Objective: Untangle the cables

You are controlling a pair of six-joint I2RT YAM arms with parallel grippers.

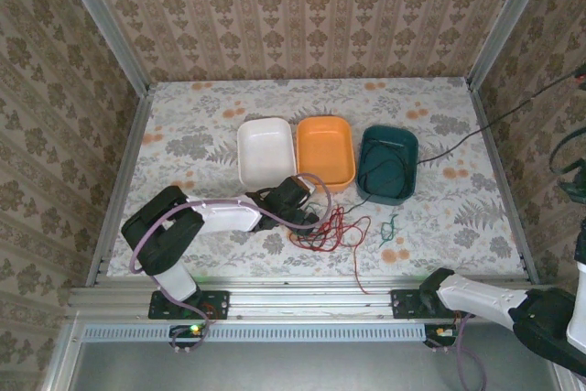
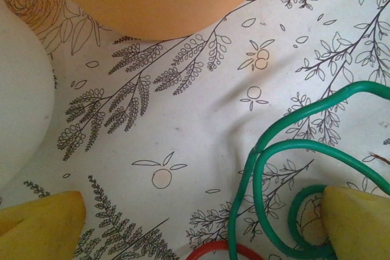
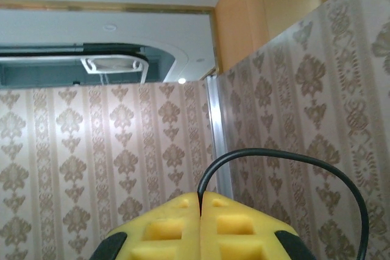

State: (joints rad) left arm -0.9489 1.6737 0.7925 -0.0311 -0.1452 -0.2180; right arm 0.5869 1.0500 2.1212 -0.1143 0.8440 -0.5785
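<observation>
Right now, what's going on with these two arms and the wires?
The right gripper is shut on a black cable, held up high near the wall. The left gripper is open, low over the table beside the green cable loops. The red cable tangle lies loose near the orange tray.

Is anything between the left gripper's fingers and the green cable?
Nothing visible. The left gripper is open above bare tablecloth, and the green cable loops right beside one finger; a red cable lies nearby.
</observation>
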